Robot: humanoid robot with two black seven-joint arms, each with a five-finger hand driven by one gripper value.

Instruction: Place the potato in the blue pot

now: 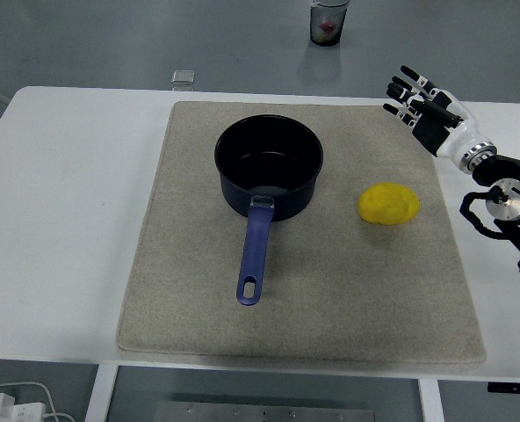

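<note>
The white worktop [75,220] carries a grey mat [190,316] across most of its middle, and everything the task needs sits on that mat. The blue pot [269,167] stands upright on the mat's far half, a little left of centre, with its handle [254,251] running toward the near edge. Its dark interior looks empty. The potato [388,204], yellow and rounded, lies on the mat to the right of the pot, apart from it and nearer the right edge.

The right hand [421,107] hovers near the far right corner of the mat, beyond the potato and not touching it, fingers [399,90] spread and holding nothing. The left arm does not show.

The step in hand appears to be the reach for the potato. To do it well, the hand should probably come toward the near edge and down until the palm is over the potato, keeping the fingers wide until they straddle it, since a rounded thing may roll on the mat if nudged on one side. The carry to the pot is short and leftward, and the handle points away from that path.

A small clear cup [329,22] stands beyond the far edge, something reddish inside.
</note>
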